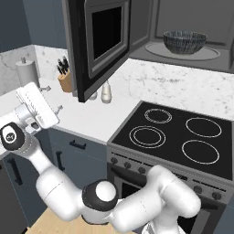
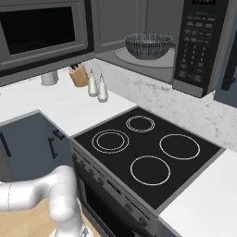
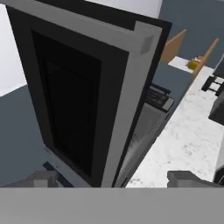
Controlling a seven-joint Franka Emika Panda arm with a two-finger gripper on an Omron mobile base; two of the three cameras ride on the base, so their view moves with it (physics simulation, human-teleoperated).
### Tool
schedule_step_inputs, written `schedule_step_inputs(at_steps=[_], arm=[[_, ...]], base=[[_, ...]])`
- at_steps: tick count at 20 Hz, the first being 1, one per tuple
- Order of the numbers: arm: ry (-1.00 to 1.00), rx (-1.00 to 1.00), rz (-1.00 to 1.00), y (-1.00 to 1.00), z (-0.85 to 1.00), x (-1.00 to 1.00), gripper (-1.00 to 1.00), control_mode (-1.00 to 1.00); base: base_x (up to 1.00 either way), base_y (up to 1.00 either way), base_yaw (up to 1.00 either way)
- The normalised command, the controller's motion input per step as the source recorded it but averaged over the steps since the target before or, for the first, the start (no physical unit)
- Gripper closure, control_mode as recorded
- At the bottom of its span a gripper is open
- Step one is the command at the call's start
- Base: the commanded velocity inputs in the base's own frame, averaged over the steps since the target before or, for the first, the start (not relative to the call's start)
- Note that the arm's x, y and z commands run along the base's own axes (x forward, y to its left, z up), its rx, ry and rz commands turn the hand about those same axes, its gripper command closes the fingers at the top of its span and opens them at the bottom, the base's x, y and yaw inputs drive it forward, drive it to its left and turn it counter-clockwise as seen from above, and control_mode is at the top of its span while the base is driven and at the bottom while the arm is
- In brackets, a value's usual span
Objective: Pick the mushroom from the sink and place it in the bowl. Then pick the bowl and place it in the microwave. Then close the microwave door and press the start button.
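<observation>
bowl (image 1: pixel 185 42): sits inside the microwave (image 2: pixel 203 46) on the round turntable (image 1: pixel 182 51), upright, dark streaked outside; also seen in right base view (image 2: pixel 148 45)
mushroom: cannot tell, bowl inside not visible from these angles
microwave door (image 1: pixel 98 43): swung open, standing out from the microwave's left side, dark window facing into the room; hand view shows it close up (image 3: pixel 78 96), outer face with the grey handle bar toward the camera
microwave control panel (image 2: pixel 194 41): right of the cavity, rows of buttons
gripper (image 1: pixel 50 112): left of the microwave door, lower than it, over the bench edge; wrist tilted
fingers (image 3: pixel 43 178): apart, wide, nothing between them; tips at the bottom of hand view, the door's lower edge just past them, not touching as far as visible
stove (image 1: pixel 178 137): below the microwave, black glass top, four ring burners
bench (image 1: pixel 91 116): white marble, below the microwave door, left of the stove
knife block (image 1: pixel 65 77): on the bench, behind the microwave door, by the wall
salt and pepper shakers (image 2: pixel 98 88): on the bench below the microwave door, side by side
paper towel roll (image 1: pixel 25 71): on the bench, far left of the microwave door
</observation>
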Motion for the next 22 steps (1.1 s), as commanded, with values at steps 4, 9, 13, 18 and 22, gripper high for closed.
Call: schedule_step_inputs(at_steps=[4,9,13,18,22], arm=[[-0.23,0.0,-0.07,-0.39,0.24,-0.15,-1.0,-1.0],[-0.16,0.0,-0.1,-0.66,0.25,-0.03,-1.0,-1.0],[-0.15,0.0,-0.08,-0.78,0.29,-0.16,-1.0,-1.0],[-0.11,0.0,-0.06,-0.84,0.35,-0.36,-1.0,-1.0],[-0.05,0.0,-0.05,-0.87,0.41,-0.48,-1.0,-1.0]], base=[[0.0,0.0,0.0],[0.0,0.0,0.0],[0.0,0.0,0.0],[0.0,0.0,0.0],[0.0,0.0,0.0]])
